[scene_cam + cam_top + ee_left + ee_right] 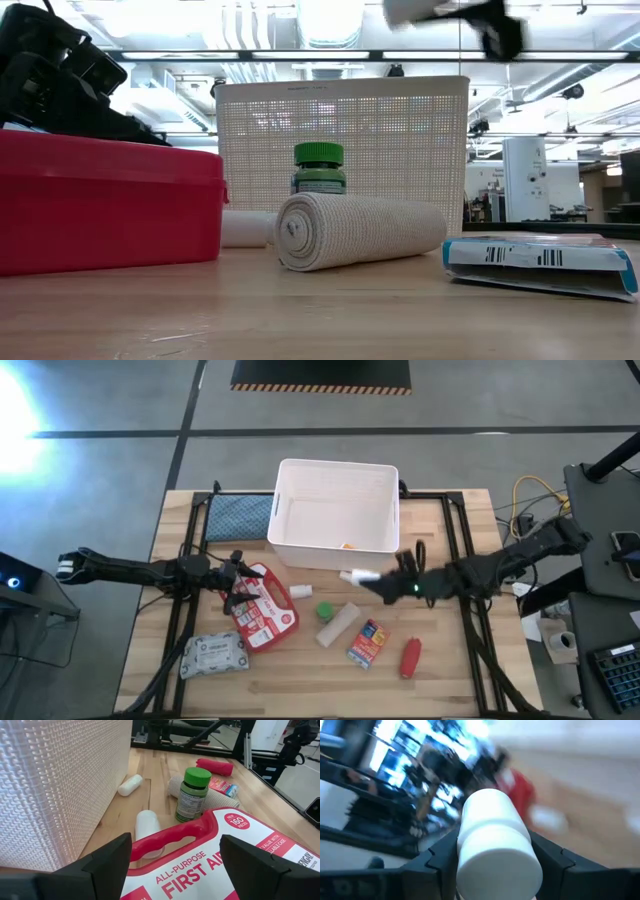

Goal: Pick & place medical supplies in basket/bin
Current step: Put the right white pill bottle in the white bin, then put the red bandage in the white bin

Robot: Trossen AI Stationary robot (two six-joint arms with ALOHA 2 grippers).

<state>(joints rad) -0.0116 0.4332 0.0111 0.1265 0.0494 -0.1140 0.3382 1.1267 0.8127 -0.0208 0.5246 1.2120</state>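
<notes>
**benchwatcher:** Closest thing in the right wrist view is a small white cylinder (495, 840), pinched between that arm's two dark fingers (437, 857). So the right gripper (372, 582) is clamped on it, up off the table just in front of the white basket (335, 545). Low view shows the same thing, the piece way up top above the tub.

**gauze_guy:** And the left one?

**benchwatcher:** Left gripper (238, 582) sits over the top end of the red-and-white first-aid pouch (266, 610), fingers spread wide on either side of the red handle (172, 837). Can't tell if it's touching the pouch.

**gauze_guy:** What's lying around on the wood?

**benchwatcher:** Green-capped bottle (324, 610) stands upright just right of the pouch, beige bandage roll (338, 625) lies beside it, then the small orange-blue box (368, 643) and the red tube (410, 657) further right. Grey-white wipes pack (214, 655) is at the front left, well apart from the basket. Another white piece (301, 591) lies between pouch and basket, and the left wrist view shows one more white piece (130, 785) right by the basket wall.

**gauze_guy:** Anything in the basket?

**benchwatcher:** Something small and orange (347, 545) near its front wall, can't make out what. Blue-grey cloth pad (238, 517) lies just left of the tub.
</notes>
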